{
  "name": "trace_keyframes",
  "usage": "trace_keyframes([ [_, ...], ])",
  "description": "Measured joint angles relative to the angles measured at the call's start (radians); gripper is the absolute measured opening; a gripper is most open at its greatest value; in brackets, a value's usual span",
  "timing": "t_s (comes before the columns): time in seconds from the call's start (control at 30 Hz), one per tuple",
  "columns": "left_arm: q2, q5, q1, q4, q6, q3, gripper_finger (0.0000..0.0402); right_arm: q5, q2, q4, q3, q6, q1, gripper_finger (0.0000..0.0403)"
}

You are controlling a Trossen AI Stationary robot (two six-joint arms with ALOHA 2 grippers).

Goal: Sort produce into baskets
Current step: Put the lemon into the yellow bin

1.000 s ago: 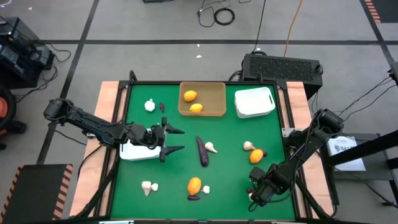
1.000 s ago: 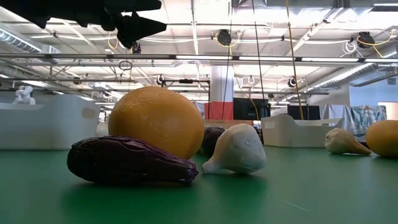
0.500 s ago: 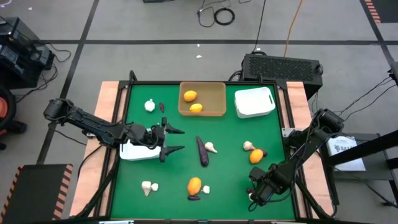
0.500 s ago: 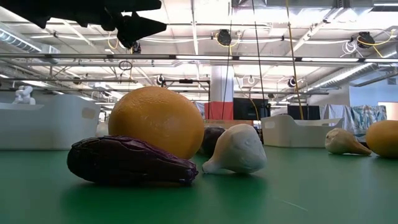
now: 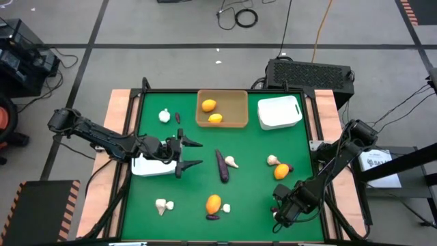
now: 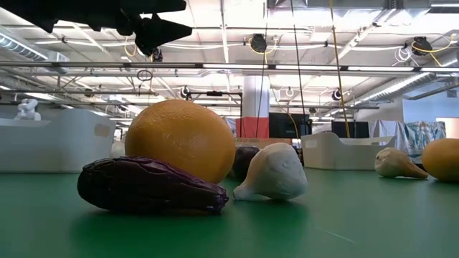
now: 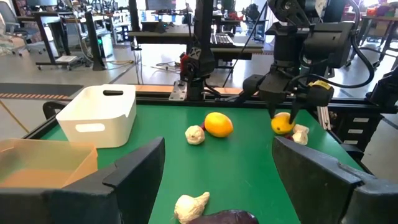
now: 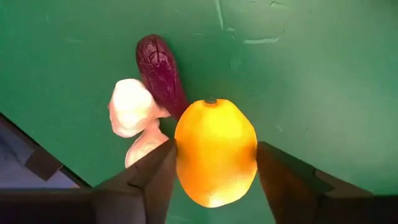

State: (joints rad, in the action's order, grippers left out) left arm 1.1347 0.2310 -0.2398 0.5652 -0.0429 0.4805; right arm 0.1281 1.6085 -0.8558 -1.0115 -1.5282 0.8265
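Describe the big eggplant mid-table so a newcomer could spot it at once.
Find the tan basket at the top of the high view. Below it, mid-table, lies the eggplant, a garlic bulb beside it. It is by far the longest purple piece.

The green counter [image 5: 252, 205] carries three baskets [image 5: 222, 108] (two white, one tan) and scattered produce [image 5: 223, 166].

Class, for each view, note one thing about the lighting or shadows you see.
Low view: ceiling lights backlight the left gripper into a black silhouette; the purple eggplant throws a soft shadow on the green table. Right wrist view: the yellow fruit in the jaws of the right gripper is brightest at one end. High view: even light, faint shadows.
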Motion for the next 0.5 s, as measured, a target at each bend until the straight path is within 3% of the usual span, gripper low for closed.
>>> trace_keyframes([
  [0.23, 0.000, 0.000, 0.000, 0.000, 0.000, 0.000, 0.0303, 0.009, -0.012, -0.011, 0.000, 0.017, 0.000, 0.0284],
  [0.5, 0.000, 0.000, 0.000, -0.001, 0.000, 0.000, 0.0303, 0.004, 0.028, -0.003, 0.000, -0.015, 0.014, 0.0299],
])
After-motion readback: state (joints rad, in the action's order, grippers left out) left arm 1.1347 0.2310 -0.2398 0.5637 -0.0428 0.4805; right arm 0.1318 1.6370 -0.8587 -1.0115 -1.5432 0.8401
